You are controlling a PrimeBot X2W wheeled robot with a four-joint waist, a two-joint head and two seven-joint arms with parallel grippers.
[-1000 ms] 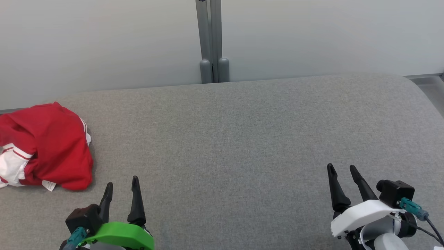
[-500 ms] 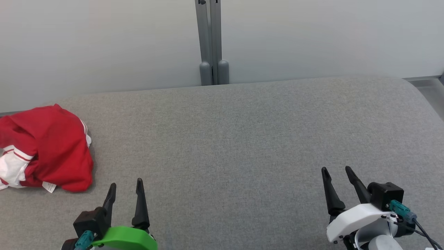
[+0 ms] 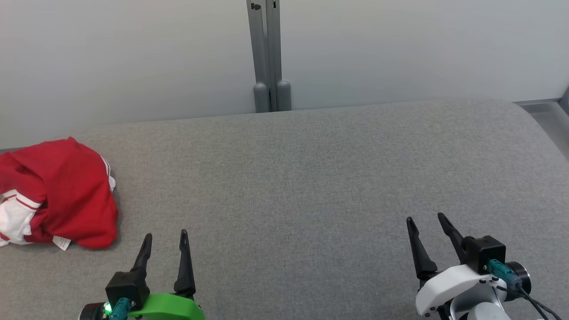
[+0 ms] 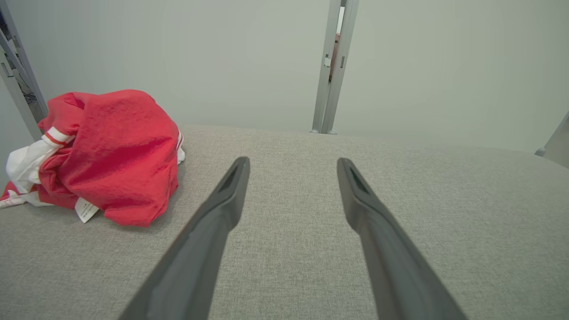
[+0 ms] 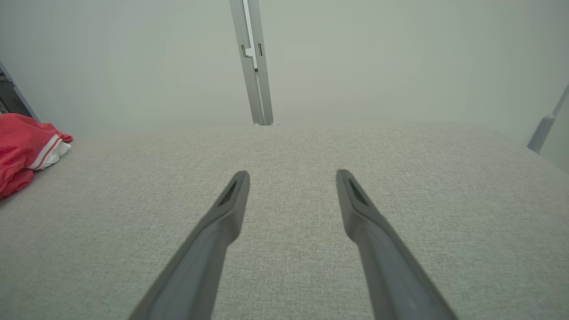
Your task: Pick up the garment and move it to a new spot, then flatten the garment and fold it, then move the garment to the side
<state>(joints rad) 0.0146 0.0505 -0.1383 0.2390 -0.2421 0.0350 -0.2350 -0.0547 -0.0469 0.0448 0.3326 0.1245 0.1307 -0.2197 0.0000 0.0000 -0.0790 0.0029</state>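
Note:
The garment (image 3: 58, 193) is a crumpled red heap with white striped cuffs and a small white tag, lying at the far left of the grey padded surface (image 3: 311, 178). The left wrist view has the garment (image 4: 111, 151) ahead and to the left of the fingers; in the right wrist view it (image 5: 22, 146) sits at the left edge. My left gripper (image 3: 165, 236) hovers open just right of and nearer than the heap, not touching it. At the lower right my right gripper (image 3: 426, 218) is open with nothing between its fingers.
A pale wall runs behind the surface, with a grey double post (image 3: 266, 58) standing at its middle. The surface's rounded right edge (image 3: 540, 129) drops off at the far right. A grey frame (image 4: 18, 89) stands behind the garment on the left.
The head camera has tilted, shifting the whole picture. Both grippers sit lower in the view and a little more toward its centre. The garment lies as before.

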